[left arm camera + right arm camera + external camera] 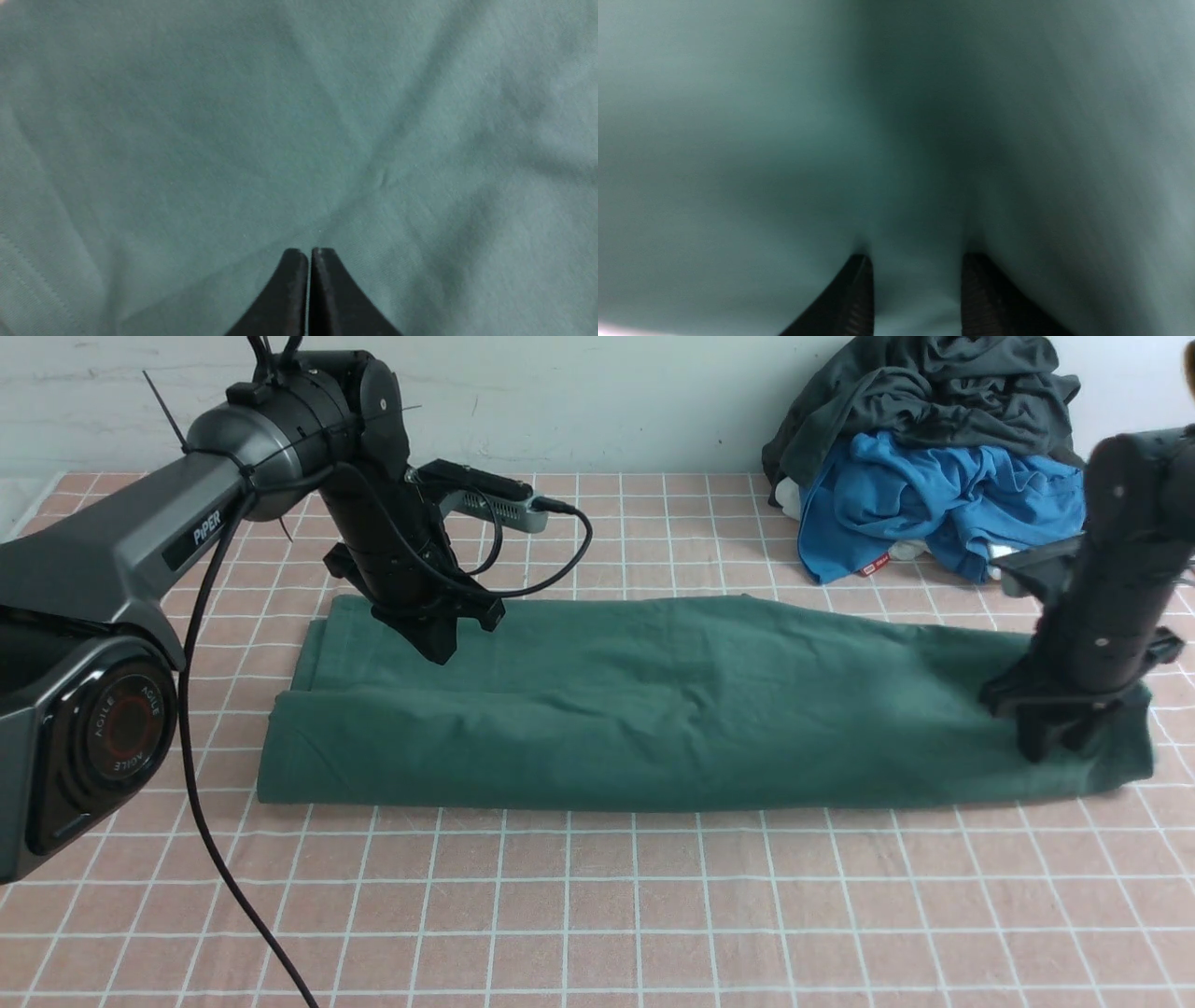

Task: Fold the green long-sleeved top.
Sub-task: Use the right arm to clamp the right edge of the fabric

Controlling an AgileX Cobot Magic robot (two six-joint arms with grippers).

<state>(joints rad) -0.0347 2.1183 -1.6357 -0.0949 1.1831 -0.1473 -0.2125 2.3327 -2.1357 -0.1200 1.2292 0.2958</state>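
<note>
The green long-sleeved top (pixel 653 709) lies folded into a long band across the table, from left to right. My left gripper (pixel 439 653) hovers above its back left part. In the left wrist view its jaws (pixel 309 252) are shut, and creases in the cloth (pixel 233 140) run in toward the tips. My right gripper (pixel 1050 747) presses into the band's right end. In the right wrist view its fingers (pixel 917 259) stand apart with green cloth (pixel 738 140) bulging between them. Sleeves, neck and logo are hidden.
A dark grey garment (pixel 924 392) lies heaped on a bright blue garment (pixel 934 495) at the back right against the wall. The pink checked tablecloth (pixel 597 896) covers the table. My left arm's black cable (pixel 215 859) hangs over the front left.
</note>
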